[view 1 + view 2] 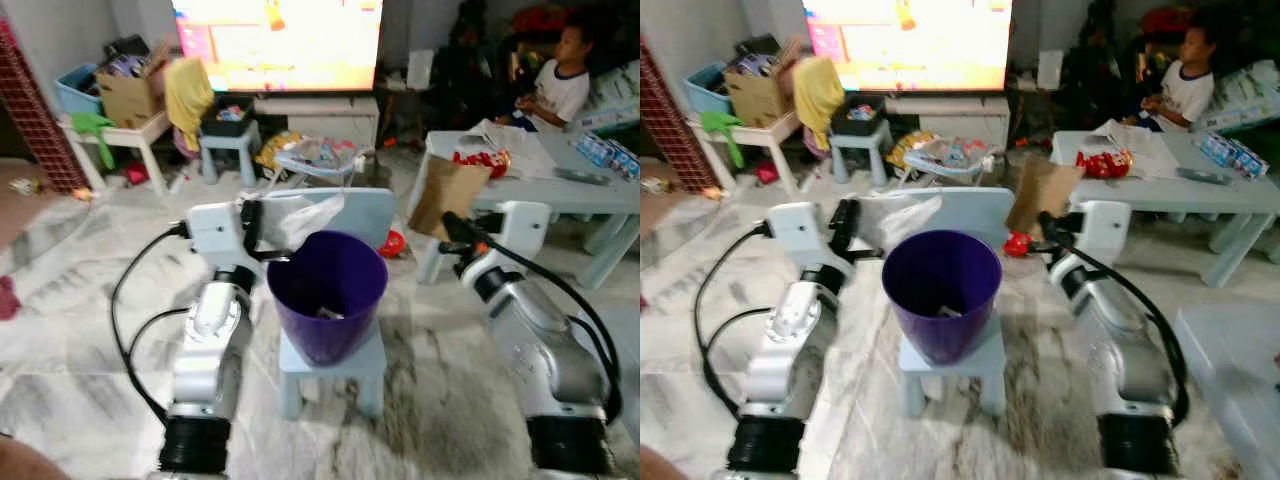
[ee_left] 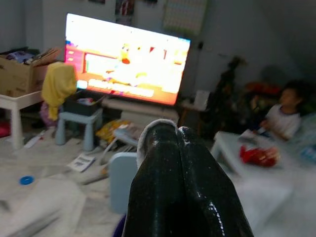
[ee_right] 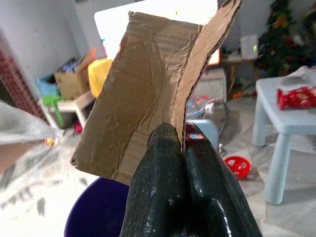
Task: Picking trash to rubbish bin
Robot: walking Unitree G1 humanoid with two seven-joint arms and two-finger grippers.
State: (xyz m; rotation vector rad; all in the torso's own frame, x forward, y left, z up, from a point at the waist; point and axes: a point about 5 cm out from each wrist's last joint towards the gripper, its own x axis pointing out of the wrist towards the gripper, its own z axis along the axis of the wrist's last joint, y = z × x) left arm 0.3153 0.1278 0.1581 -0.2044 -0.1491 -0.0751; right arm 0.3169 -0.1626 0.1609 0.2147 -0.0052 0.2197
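Marble floor (image 1: 90,310) carries a small pale stool (image 1: 335,368) bearing the purple rubbish bin (image 1: 328,293), scraps inside. Left gripper (image 1: 256,228) pinches a crumpled white plastic bag (image 1: 300,217) above its rim; right gripper (image 3: 183,132) clamps torn cardboard (image 3: 143,94) beside it.

Marble floor (image 1: 80,300), bright TV (image 1: 280,40) — grey table (image 1: 560,190)
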